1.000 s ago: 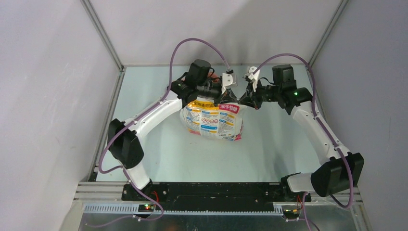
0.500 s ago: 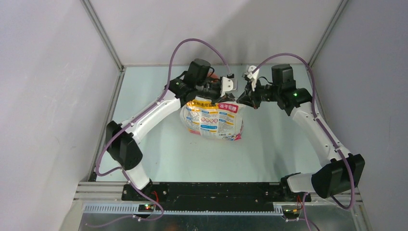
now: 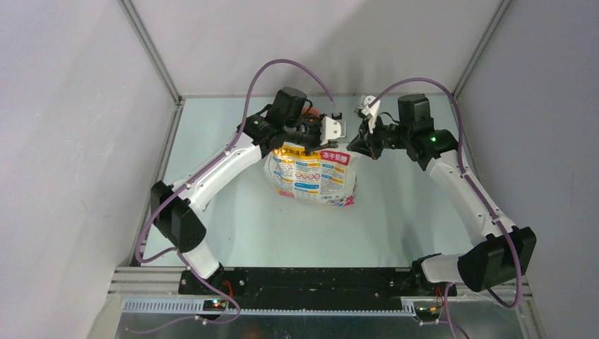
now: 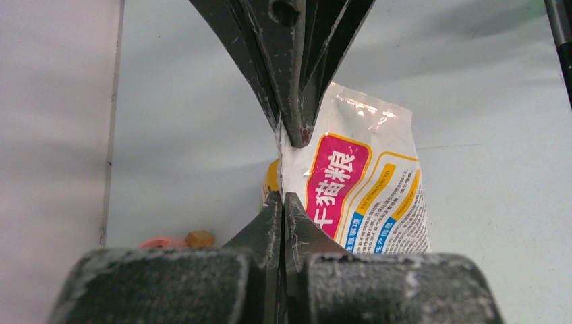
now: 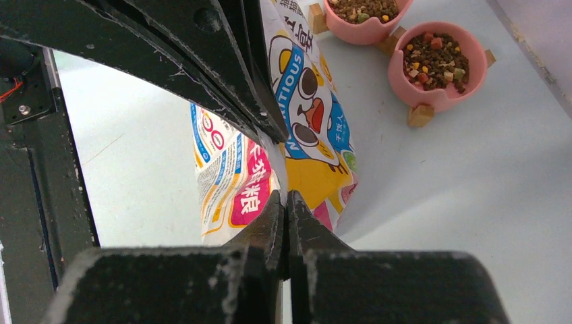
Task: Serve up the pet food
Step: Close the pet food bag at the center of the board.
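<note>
Two grippers at the top of the printed cat-picture bag (image 3: 314,173), mid-table. Left gripper (image 4: 291,169): jaws pinched together on the bag's top edge, just beside the pink label. Right gripper (image 5: 282,165): likewise closed, nipping the bag's film near the cat picture. Pet food (image 5: 437,59) heaped in two pink bowls (image 5: 432,100) on small wooden feet, side by side on the table (image 5: 472,202), beyond the bag and apart from it. Brown pellets mixed with yellow and red bits.
</note>
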`<state>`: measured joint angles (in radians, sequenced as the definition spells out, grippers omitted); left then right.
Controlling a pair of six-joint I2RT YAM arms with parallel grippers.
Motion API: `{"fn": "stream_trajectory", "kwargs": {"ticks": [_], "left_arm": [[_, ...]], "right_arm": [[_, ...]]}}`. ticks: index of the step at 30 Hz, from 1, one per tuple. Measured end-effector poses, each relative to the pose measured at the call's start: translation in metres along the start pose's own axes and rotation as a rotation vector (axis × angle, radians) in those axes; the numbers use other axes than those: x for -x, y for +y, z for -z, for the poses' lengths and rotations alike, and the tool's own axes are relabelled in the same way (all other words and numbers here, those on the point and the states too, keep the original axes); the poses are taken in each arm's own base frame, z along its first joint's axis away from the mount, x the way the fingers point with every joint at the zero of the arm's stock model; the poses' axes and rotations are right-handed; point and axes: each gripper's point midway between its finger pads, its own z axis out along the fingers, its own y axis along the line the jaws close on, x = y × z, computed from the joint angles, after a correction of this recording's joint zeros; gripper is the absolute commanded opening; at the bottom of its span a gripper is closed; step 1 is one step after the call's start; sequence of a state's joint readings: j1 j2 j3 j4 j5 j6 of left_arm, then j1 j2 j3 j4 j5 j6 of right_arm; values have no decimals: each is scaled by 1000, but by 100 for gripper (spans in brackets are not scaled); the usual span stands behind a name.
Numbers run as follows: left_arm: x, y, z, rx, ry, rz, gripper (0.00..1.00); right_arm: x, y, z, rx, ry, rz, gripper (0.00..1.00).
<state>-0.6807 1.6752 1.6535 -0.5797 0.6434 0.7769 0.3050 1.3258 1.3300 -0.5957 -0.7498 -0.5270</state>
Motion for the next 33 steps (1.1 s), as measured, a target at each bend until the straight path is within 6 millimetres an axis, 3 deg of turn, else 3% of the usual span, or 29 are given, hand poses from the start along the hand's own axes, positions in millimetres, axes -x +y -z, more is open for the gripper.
{"fn": "stream_trajectory", "kwargs": {"ticks": [16,33], "left_arm": [[-13,2,16,42,84,-30,0],[-45,14,60,101,181,46,0]], "right_arm": [[2,0,0,-1,-7,2,0],[5,-4,0,-8,-17,45,0]]}}
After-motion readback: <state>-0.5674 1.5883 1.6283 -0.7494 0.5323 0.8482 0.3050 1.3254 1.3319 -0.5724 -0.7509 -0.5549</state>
